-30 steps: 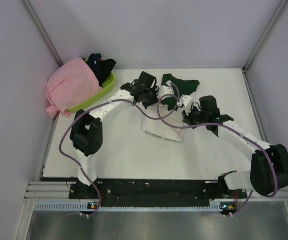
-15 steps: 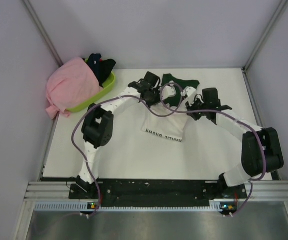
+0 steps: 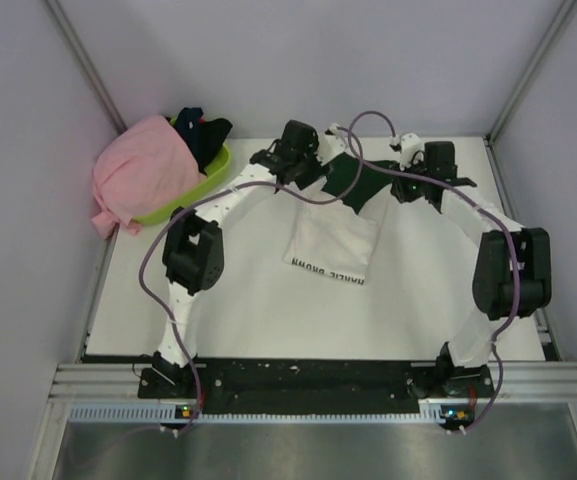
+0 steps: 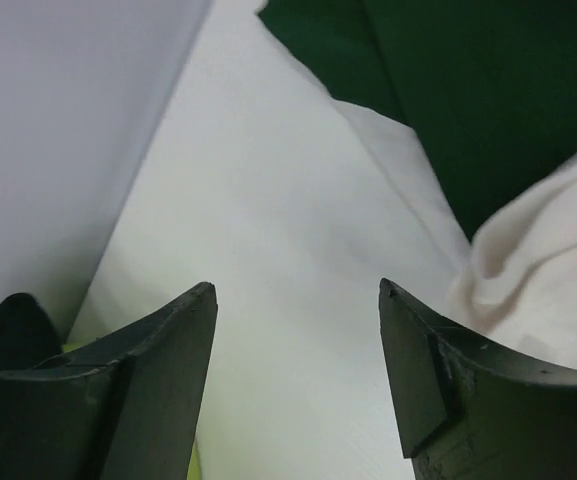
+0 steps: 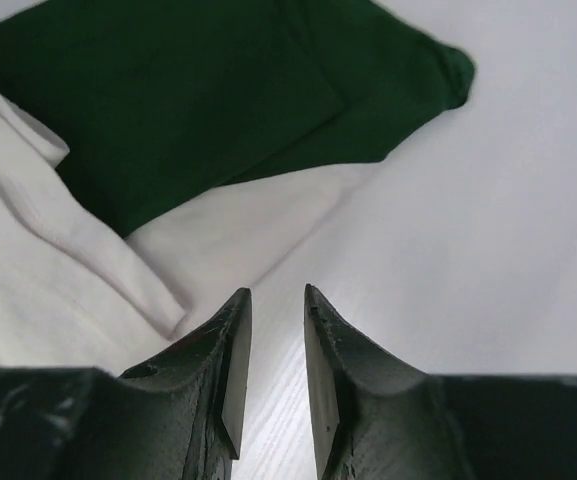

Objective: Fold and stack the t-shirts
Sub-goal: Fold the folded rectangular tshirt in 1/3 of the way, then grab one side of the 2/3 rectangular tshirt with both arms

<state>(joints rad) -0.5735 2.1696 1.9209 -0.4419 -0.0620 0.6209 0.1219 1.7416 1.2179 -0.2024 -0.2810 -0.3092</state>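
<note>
white t-shirt (image 3: 330, 240): I see it on the table toward the far middle, its white body folded into a rough rectangle on the side nearer the arm bases
green sleeves (image 3: 363, 190): dark green cloth spread flat at the far end of that fold, between my two wrists
black lettering (image 3: 326, 276): one line of print along the near edge of the fold; I cannot read it from above
left gripper (image 4: 298, 290): jaws wide apart and holding nothing; through the gap I see only bare table, with bunched white cloth and the green cloth off to the right of its right finger, and I cannot tell whether that finger touches the cloth
right gripper (image 5: 276, 292): jaws parted by a narrow slot with nothing in it; the tips sit just at the edge where the white cloth meets the table, the green cloth beyond them and to the left
pink t-shirt (image 3: 143, 170): heaped over the left side of the basket, one end hanging down to the table
dark t-shirts (image 3: 206, 130): piled in the basket behind the pink one, a bit of red showing among them
basket (image 3: 208, 182): lime-green, at the far left corner, close to the wall
table (image 3: 238, 310): white, and I see it bare between the folded shirt and the arm bases
cables (image 3: 368, 118): purple loops arch over the green cloth from both wrists
</note>
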